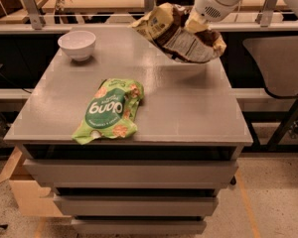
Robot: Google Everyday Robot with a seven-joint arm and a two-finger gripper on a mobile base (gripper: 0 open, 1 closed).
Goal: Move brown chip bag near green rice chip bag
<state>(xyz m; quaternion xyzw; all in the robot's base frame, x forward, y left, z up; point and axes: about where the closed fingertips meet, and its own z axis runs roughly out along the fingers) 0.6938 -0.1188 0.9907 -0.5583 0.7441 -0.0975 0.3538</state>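
Observation:
The brown chip bag (176, 33) hangs in the air above the far right part of the grey table (188, 108), tilted, its pale printed side facing me and its pale yellow end pointing left. My gripper (192, 21) is shut on its upper edge and holds it clear of the tabletop. The green rice chip bag (110, 110) lies flat near the table's front left, well below and to the left of the lifted bag.
A white bowl (77, 44) stands at the table's far left corner. Drawers sit under the tabletop. A workbench with clutter runs along the back, and a dark chair (278, 58) stands to the right of the table.

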